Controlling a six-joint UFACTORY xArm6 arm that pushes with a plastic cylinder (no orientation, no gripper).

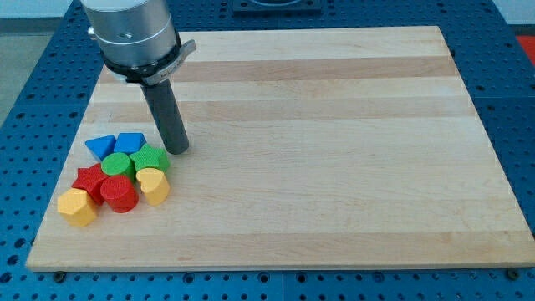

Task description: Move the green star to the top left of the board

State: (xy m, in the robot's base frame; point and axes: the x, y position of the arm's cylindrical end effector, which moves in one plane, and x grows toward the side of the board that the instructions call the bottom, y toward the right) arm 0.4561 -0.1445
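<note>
A: Where is the green star [152,158] sitting?

B: Near the board's [334,100] left edge, toward the bottom left corner, at the right-hand end of a tight cluster of blocks. It lies well apart from the top left corner.

A: And my tip [177,151]?

B: It rests on the wood just beside the green star, on the star's upper right. I cannot tell whether the two touch. The rod slopes up from there toward the view's top left, into the grey arm housing [129,33] over the top left corner.

A: Is it holding anything?

B: No. It is a plain dark rod with nothing that opens or closes, and nothing is attached to it.

A: What else is in the cluster?

B: Two blue blocks at the top: a blue triangle [100,147] and, just to its right, a blue block [129,143] whose shape I cannot make out exactly. Below them is a green cylinder [116,164], touching the star's left side. Then a red star [89,180] and a red cylinder [119,193] beside it. A yellow block [153,185] sits just below the green star, and another yellow block [77,206] lies nearest the bottom left corner.
</note>
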